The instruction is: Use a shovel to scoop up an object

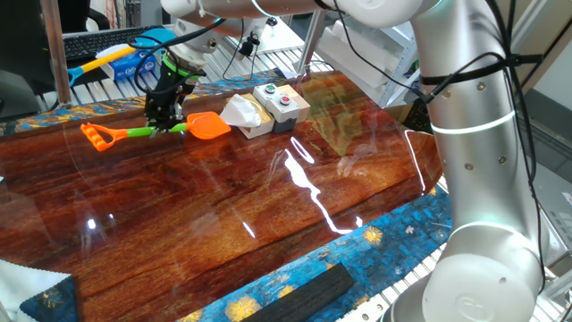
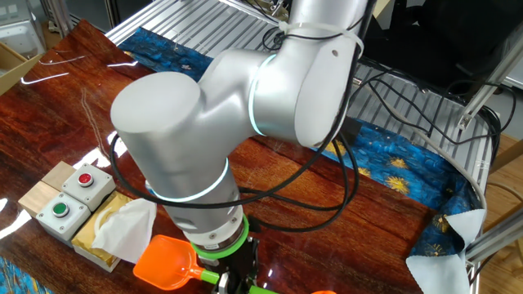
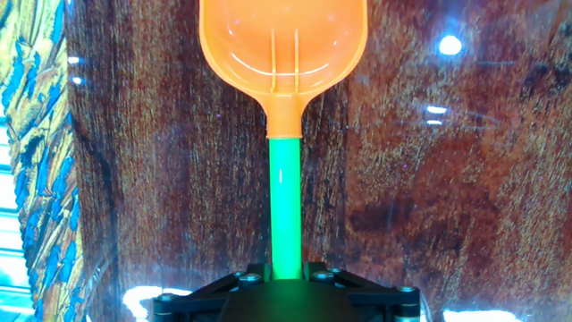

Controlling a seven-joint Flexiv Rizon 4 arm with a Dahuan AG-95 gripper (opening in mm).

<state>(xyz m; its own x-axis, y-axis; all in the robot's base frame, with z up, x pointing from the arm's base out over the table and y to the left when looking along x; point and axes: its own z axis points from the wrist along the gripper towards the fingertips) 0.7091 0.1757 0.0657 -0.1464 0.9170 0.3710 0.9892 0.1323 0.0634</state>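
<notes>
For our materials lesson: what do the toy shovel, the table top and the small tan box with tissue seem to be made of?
Shovel: probably moulded plastic, glossy; uniform orange and green, ribs in the blade.
Table top: wood grain under a shiny coat or clear sheet; bright reflections.
Tan box: looks like cardboard, matte, holding soft crumpled white tissue.

The arm (image 2: 245, 106) is made of fat, rounded silver-grey segments with a smooth matte shell. Thin rings glowing pale cyan mark its joints. Black cables loop loosely along the outside. A lime-green collar sits at the wrist, above black hardware. The gripper (image 1: 166, 114) is black and blocky, and its base shows small silver screws in the hand view.
</notes>
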